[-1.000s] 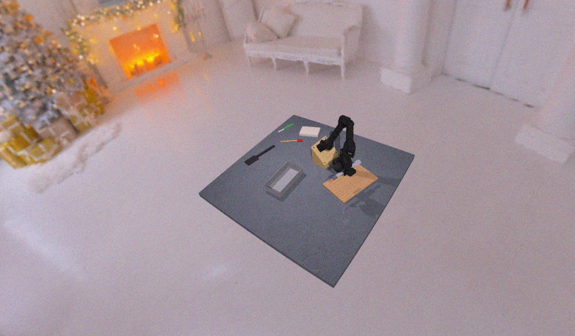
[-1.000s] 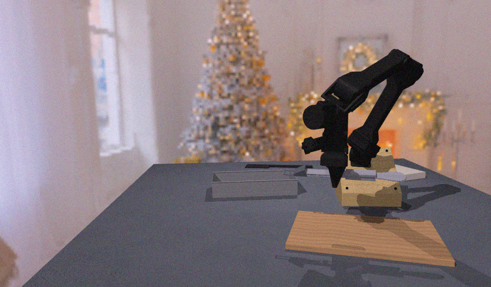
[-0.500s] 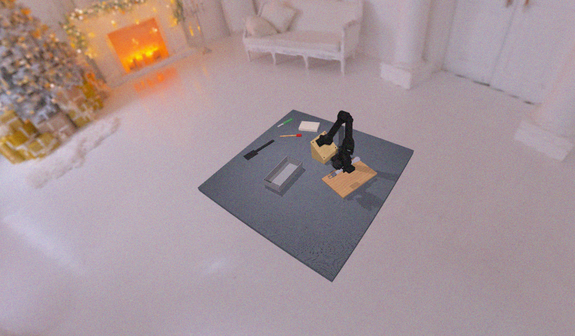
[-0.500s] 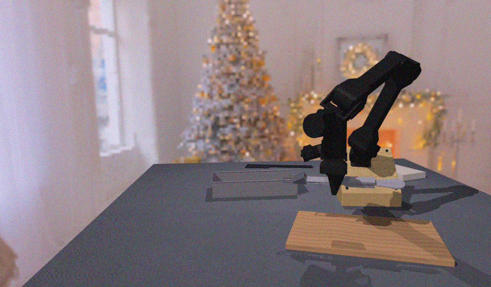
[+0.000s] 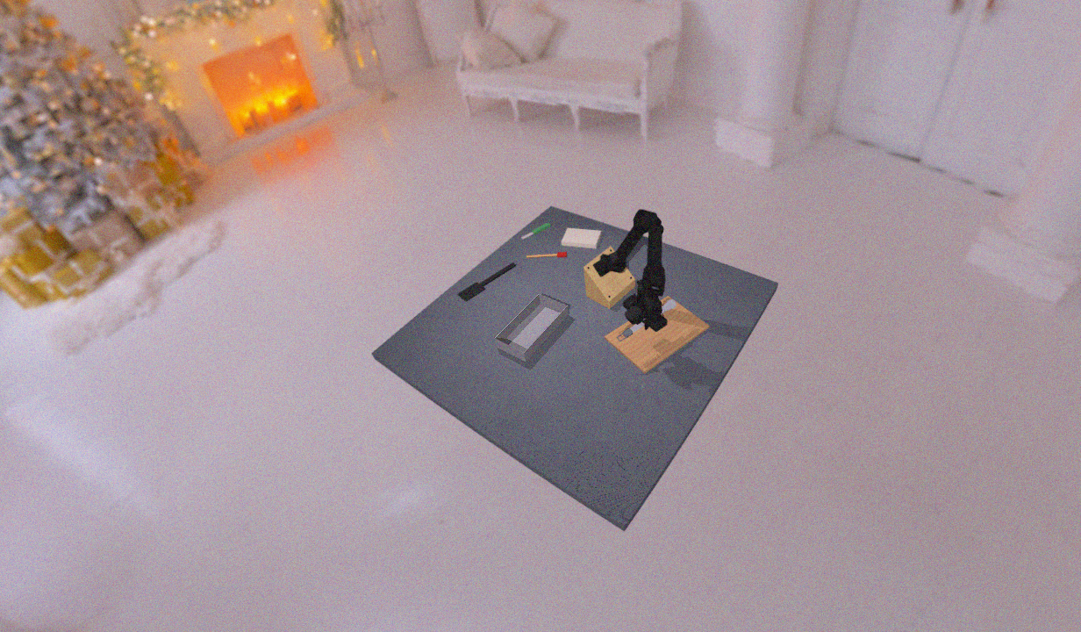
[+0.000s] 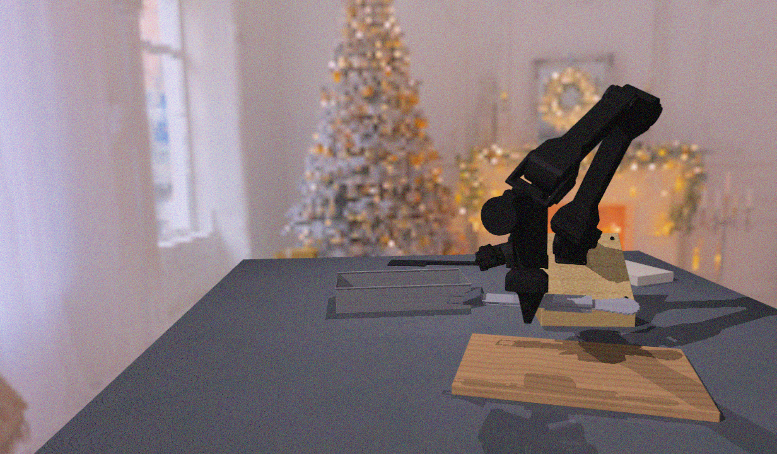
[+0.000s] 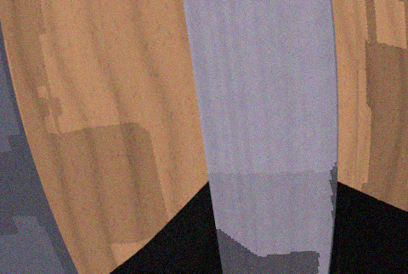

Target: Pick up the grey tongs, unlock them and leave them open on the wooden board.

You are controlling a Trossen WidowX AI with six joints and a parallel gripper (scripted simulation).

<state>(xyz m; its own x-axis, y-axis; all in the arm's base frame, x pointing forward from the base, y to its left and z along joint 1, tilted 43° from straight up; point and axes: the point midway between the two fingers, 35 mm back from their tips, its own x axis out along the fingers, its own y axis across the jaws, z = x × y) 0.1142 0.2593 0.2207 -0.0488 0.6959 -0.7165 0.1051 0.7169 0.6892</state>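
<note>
Gripper (image 6: 529, 318) clamped on the grey tongs (image 6: 571, 304), carried roughly level in the air above the wooden board (image 6: 583, 375), not touching it. Roasting tin (image 6: 399, 291) well apart from the board, beyond its far left side; arm's wooden base block (image 6: 600, 282) just behind the board.

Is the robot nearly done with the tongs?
Partly. The roasting tin no longer carries the tongs: the gripper is shut on them, holding them level in the air above the wooden board. Whether they are unlocked cannot be seen. Setting them down open and letting go remain.
</note>
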